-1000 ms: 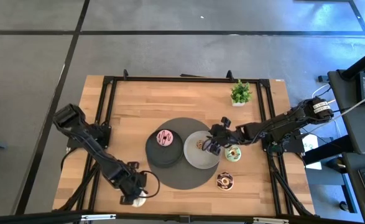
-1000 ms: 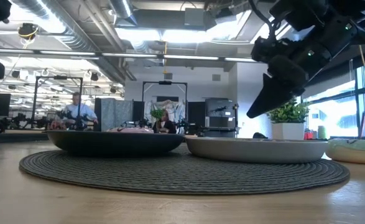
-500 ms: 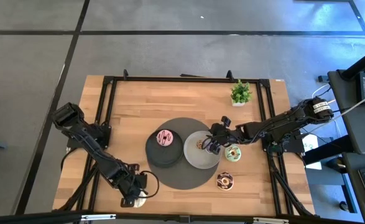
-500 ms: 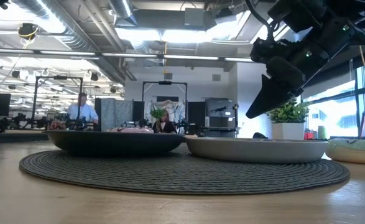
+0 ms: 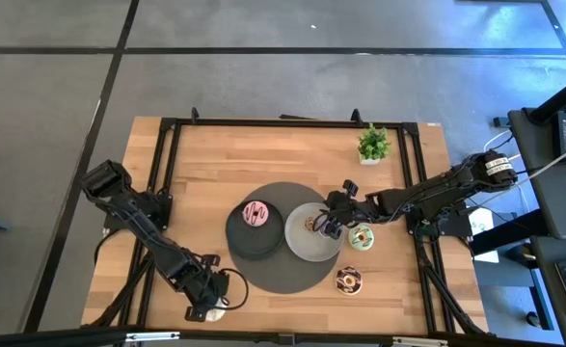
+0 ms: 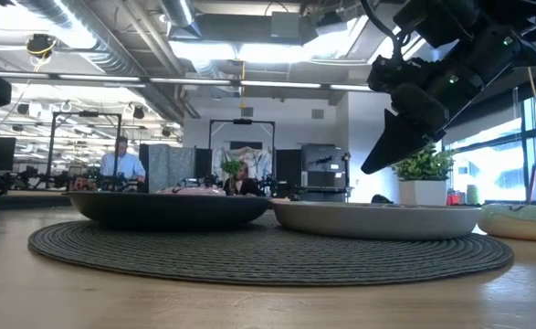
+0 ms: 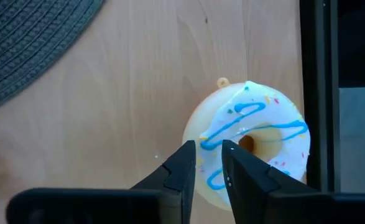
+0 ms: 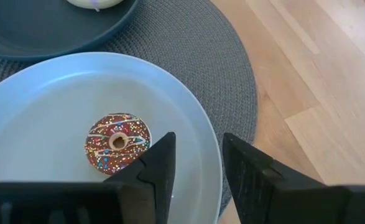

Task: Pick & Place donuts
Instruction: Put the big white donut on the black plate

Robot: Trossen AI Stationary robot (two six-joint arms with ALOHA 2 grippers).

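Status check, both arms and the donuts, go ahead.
Right gripper open, above chocolate donut on grey plate. Left gripper nearly shut, empty, over white donut at table edge. Nothing in the way.

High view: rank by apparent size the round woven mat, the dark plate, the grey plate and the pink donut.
1. Round woven mat, largest.
2. and 3. Dark plate and grey plate: near alike, not ranked.
4. Pink donut, smallest, lying on the dark plate.

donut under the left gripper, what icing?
White icing with blue drizzle and sprinkles on the donut; clearest in the left wrist view.
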